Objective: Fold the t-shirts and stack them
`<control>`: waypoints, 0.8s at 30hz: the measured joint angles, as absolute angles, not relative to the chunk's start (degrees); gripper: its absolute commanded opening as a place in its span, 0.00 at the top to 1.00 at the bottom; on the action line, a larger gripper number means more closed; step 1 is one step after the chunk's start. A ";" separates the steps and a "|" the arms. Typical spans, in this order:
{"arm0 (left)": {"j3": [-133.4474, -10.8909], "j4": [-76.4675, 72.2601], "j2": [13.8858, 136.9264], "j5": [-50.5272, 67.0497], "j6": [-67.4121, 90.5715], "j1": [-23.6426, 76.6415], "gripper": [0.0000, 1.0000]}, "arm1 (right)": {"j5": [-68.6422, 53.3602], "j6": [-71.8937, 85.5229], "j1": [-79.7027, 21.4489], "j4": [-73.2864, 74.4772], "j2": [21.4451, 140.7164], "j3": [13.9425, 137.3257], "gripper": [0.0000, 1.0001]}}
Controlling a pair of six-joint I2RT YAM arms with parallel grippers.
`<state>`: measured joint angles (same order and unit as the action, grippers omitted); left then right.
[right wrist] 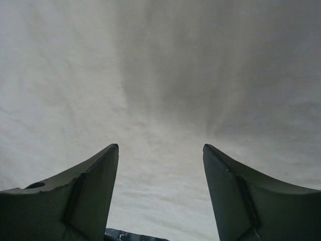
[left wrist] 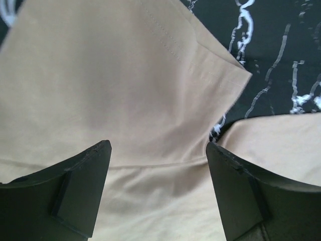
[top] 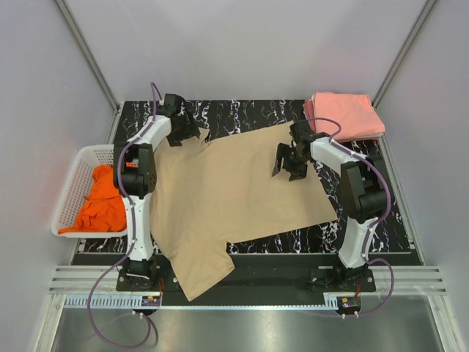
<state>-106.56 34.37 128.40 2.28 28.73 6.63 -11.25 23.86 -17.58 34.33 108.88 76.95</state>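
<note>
Tan cloth short-sleeved t-shirt [top: 234,198] lies spread flat across the black, white-veined marbled table [top: 249,114] in the overhead view. A crumpled bright orange t-shirt [top: 102,205] sits in the white plastic lattice basket [top: 67,192] at left, and salmon-pink folded t-shirts [top: 344,116] are stacked far right. The left gripper [top: 183,128] hangs over the far-left sleeve, the right gripper [top: 289,165] over the shirt's far right part. In the left wrist view, the fingers [left wrist: 75,191] stand wide apart and empty above the sleeve. In the right wrist view, the fingers [right wrist: 80,196] are likewise spread, holding nothing.
</note>
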 measured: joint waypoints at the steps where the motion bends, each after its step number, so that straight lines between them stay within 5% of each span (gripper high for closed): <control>1: -107.20 34.37 129.56 2.28 28.73 6.72 0.20 | -11.22 23.88 -17.04 34.37 109.69 76.71 0.25; 18: -143.63 37.60 153.80 4.12 32.67 8.36 0.20 | -13.21 35.16 -16.69 30.39 102.80 62.83 0.23; 24: -146.74 30.28 157.16 9.15 38.00 10.15 0.13 | -15.86 38.00 -12.58 29.61 102.59 61.67 0.24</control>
